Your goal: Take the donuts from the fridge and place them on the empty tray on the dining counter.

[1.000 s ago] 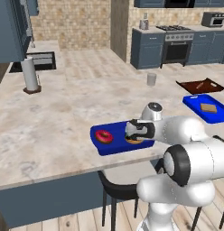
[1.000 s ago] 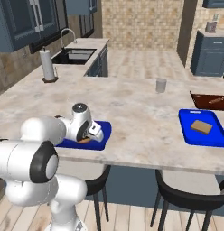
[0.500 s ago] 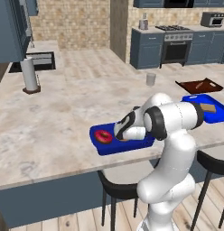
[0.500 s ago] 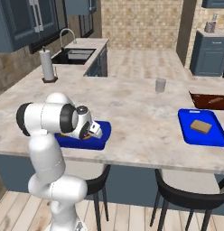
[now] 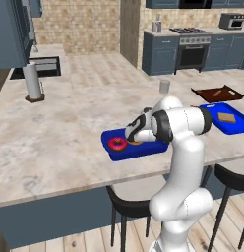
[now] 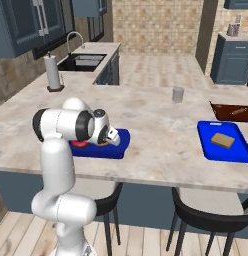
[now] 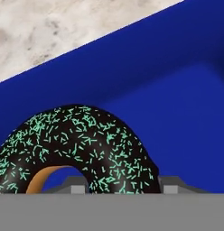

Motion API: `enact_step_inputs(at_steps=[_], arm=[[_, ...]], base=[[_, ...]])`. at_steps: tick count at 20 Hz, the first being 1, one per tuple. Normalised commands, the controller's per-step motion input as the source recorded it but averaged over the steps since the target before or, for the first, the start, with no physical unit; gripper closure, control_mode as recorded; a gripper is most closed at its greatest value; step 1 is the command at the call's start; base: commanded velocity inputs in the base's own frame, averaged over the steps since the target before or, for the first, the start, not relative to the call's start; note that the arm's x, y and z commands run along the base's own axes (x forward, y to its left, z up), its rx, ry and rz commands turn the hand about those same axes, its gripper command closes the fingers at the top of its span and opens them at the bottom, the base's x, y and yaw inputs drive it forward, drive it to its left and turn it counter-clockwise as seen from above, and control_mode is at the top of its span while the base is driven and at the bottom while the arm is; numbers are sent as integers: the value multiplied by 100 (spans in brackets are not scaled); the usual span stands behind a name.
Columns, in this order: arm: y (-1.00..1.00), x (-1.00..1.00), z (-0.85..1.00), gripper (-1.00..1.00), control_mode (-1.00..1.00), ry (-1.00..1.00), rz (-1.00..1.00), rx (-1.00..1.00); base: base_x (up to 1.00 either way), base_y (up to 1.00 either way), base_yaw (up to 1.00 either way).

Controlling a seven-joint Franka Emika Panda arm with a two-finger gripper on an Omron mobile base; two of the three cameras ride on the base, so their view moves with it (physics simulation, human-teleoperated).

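Note:
The empty tray (image 5: 149,148) is a bright-blue one on the dining counter (image 5: 60,142), near its front edge. The pink-iced donut (image 5: 117,143) lies in its left half. My gripper (image 5: 133,138) reaches down into the tray beside it, shut on the chocolate donut (image 5: 136,142). In the hand view the sprinkled chocolate donut (image 7: 86,140) sits between my fingertips (image 7: 170,184), low over the blue tray floor (image 7: 177,113). From the right, the gripper (image 6: 112,139) hangs over the tray (image 6: 122,145), and a strip of the pink donut (image 6: 80,144) shows behind the arm. The fridge is out of view.
A second blue tray with tan food (image 5: 227,118) and a dark brown tray (image 5: 216,93) lie to the right. A glass (image 5: 164,87) stands behind the arm. A paper towel roll (image 5: 33,82) and the sink (image 5: 40,66) are far left. Black stools (image 5: 129,206) line the counter front.
The arm has unfolded from a low crouch to stand upright beside the tray. The hand has stayed over the tray with the chocolate donut and risen slightly.

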Motion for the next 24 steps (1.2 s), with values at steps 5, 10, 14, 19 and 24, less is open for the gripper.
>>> enact_step_inputs(at_steps=[5, 10, 14, 19, 24], arm=[[0, 31, -37, -100, -100, 7, -10, 0], [-5, -21, 64, -100, -100, 1, -2, 12], [-10, -76, 24, -100, -100, 0, 2, 10], [-49, -52, -20, -100, -100, 10, 1, 0], [-23, -36, 91, -100, -100, -13, 1, 0]], base=[[0, 0, 0], [0, 0, 0], [0, 0, 0], [0, 0, 0], [0, 0, 0]])
